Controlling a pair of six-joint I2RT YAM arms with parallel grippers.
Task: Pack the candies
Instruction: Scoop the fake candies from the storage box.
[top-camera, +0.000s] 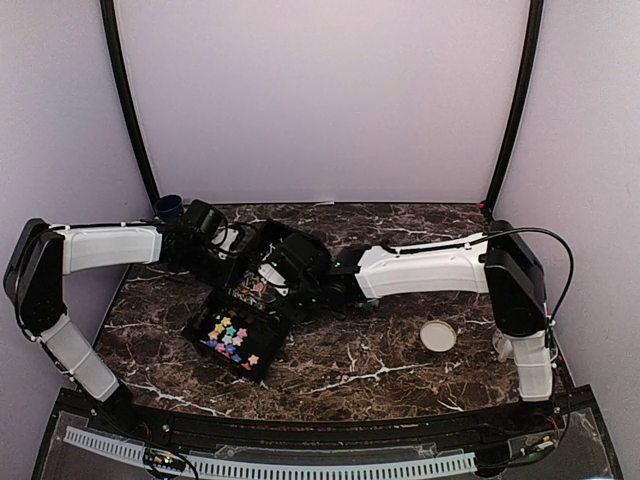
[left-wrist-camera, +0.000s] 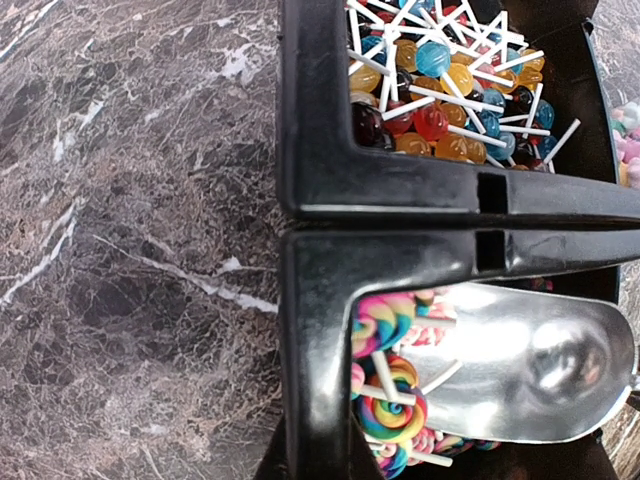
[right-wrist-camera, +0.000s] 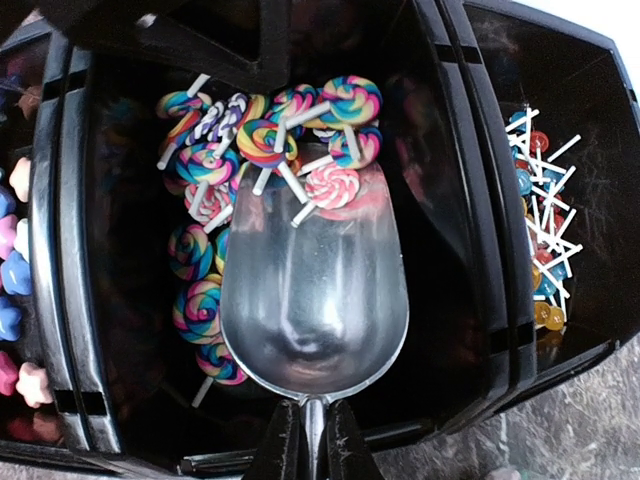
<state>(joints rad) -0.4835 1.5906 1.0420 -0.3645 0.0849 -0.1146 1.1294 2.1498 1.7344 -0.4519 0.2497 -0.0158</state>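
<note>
Marble, dark and white-veined, covers the table (top-camera: 400, 375) in the overhead view. A cluster of black bins (top-camera: 197, 322) sits left of centre. The nearest one holds the candies (top-camera: 232, 335), little stars in blue, pink, yellow and green. Both arms reach over the bins behind it. The left gripper (top-camera: 228, 243) hangs at the far-left corner of the cluster, and I cannot tell from here how its jaws stand. The right gripper (top-camera: 287, 274) comes in from the right. A round tan lid (top-camera: 437, 336) lies well apart on the right, and a dark blue cup (top-camera: 168, 206) stands at the far-left corner.

The left wrist camera looks straight down on two bin rims pressed side by side. One bin is heaped with round lollipops (left-wrist-camera: 440, 90). The next holds swirl lollipops (left-wrist-camera: 390, 400) and a metal scoop (left-wrist-camera: 530, 360) resting among them. A few pale candies (left-wrist-camera: 630, 140) peek in at the frame's edge. The fingers are not clear here either.

At the right wrist, the right gripper (right-wrist-camera: 313, 430) is clamped on the scoop's (right-wrist-camera: 313, 290) thin handle. The scoop's bowl is down in the swirl lollipops (right-wrist-camera: 215, 160), and one pink swirl rests on its lip. The candies (right-wrist-camera: 12, 275) lie in the neighbouring bin on one side, and the round lollipops (right-wrist-camera: 545, 260) on the other.
</note>
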